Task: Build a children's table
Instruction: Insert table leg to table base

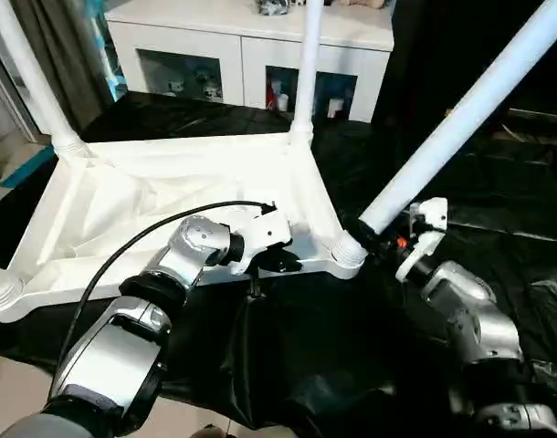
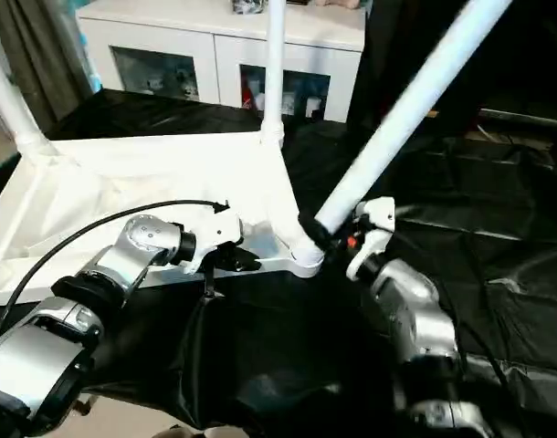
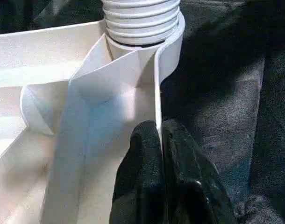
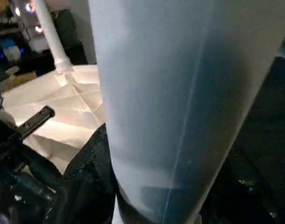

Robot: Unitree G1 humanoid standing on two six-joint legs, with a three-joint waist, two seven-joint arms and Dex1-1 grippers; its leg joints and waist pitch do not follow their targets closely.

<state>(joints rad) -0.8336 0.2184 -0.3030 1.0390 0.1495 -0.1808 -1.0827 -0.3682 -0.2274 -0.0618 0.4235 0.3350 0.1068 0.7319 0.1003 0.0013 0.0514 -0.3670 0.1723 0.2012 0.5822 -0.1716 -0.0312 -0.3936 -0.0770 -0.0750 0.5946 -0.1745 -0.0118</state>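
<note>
Black sheeting covers the floor, with a white glass-fronted cabinet (image 1: 251,55) at twelve o'clock. On the sheeting the children's table top (image 1: 169,210) lies upside down, ribbed underside up. Two legs (image 1: 306,64) stand upright in the far corner sockets. A third leg (image 1: 461,119) leans out toward two o'clock, its base at the near right socket (image 1: 349,251), apparently not yet seated straight. The right tool (image 1: 388,233) is clamped around this leg near its base. The left tool (image 3: 159,154) is pinched shut on the top's near rim, steadying it. The near left corner is cut off, so the fourth leg cannot be judged.
</note>
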